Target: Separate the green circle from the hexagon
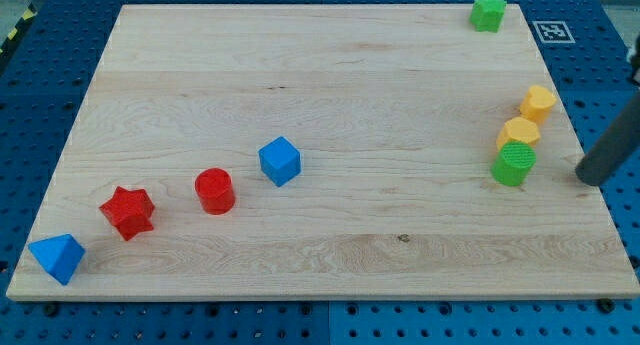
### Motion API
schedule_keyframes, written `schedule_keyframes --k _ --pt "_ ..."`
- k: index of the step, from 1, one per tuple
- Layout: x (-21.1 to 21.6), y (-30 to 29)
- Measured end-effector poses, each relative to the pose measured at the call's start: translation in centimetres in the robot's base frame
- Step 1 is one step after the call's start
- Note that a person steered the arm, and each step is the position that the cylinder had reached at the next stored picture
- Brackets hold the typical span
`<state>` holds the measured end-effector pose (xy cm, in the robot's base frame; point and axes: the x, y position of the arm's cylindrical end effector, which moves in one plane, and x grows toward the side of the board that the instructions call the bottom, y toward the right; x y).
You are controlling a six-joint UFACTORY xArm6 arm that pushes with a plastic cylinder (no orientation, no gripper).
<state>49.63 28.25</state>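
The green circle point(514, 164) sits near the board's right edge, touching the yellow hexagon point(519, 133) just above it. A second yellow block point(538, 102), shape unclear, lies a little further up and right. My tip point(585, 177) is at the view's right, just inside the board's right edge, to the right of the green circle and apart from it by about a block's width.
A green star-like block point(488, 12) lies at the top right corner. A blue cube point(280, 161), a red cylinder point(214, 191), a red star point(127, 212) and a blue pyramid-like block point(57, 257) run along the lower left. The wooden board point(330, 255) rests on a blue pegboard.
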Motion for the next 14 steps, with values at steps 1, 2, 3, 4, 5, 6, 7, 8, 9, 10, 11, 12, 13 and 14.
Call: schedule_keyframes --k 1,2,3,4,5,6,7,8,9,10,11,12,13,14 --pt "-0.2 -2.5" --pt "-0.2 -4.4" --pt "-1.2 -6.4" --pt "-1.8 -8.8" --pt "-1.7 -10.5" --pt "-1.2 -10.5" --pt "0.4 -10.5" --pt "0.6 -10.5" --pt "-0.8 -10.5" --pt "-1.0 -11.5" --pt "-1.0 -12.1" --pt "-1.1 -12.7" --pt "-1.1 -13.7" --pt "-1.1 -14.1"
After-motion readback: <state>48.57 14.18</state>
